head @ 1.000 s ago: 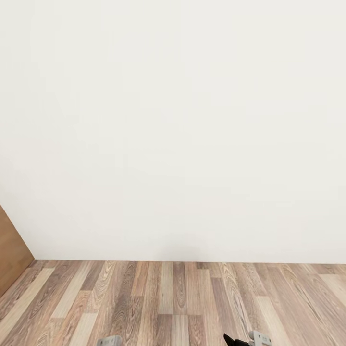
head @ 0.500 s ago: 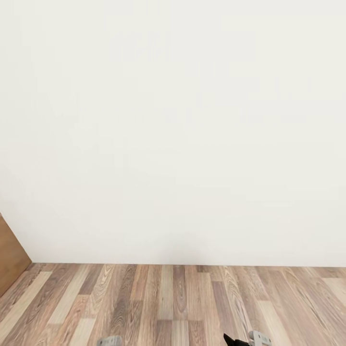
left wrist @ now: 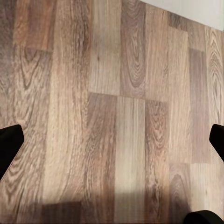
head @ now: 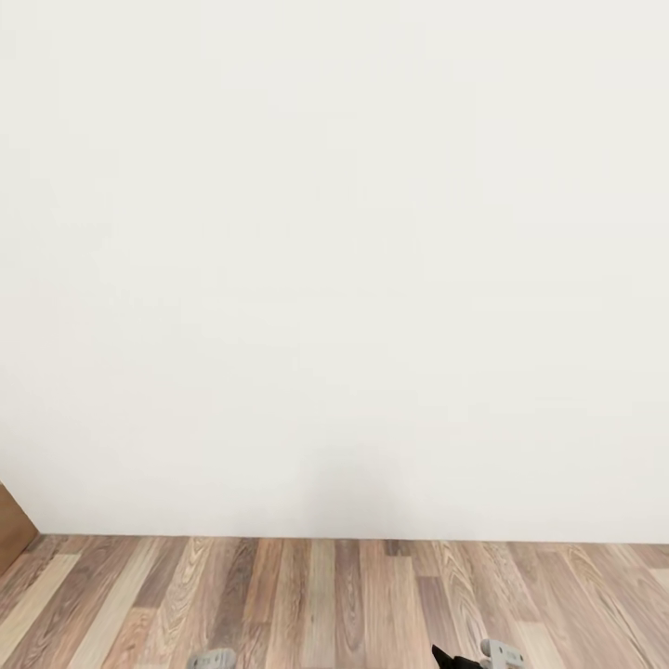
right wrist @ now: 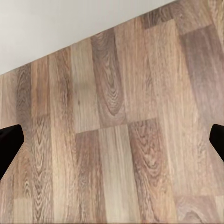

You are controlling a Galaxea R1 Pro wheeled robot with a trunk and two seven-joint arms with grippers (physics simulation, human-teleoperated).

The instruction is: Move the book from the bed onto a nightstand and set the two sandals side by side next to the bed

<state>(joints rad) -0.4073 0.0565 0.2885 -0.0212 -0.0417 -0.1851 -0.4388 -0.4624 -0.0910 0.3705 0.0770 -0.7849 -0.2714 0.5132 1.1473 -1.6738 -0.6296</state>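
The book, the bed, the nightstand and the two sandals are out of view. In the left wrist view my left gripper (left wrist: 112, 144) is open, its dark fingertips (left wrist: 9, 145) far apart over bare wood-plank floor (left wrist: 116, 93). My right gripper (right wrist: 112, 144) is open as well, with only floor planks between its fingertips (right wrist: 8, 142). Small grey parts of both arms (head: 212, 660) (head: 502, 653) peek in along the head view's lower edge.
A plain white wall (head: 334, 279) stands close ahead and meets the plank floor (head: 334, 595) low in the head view. A brown wooden panel (head: 11, 534) shows at the far left where wall and floor meet. The same wall shows in the right wrist view (right wrist: 70, 28).
The whole head picture has shifted: the wall's base now sits lower and the brown panel at the left has nearly slid out of frame. Both arms look unchanged.
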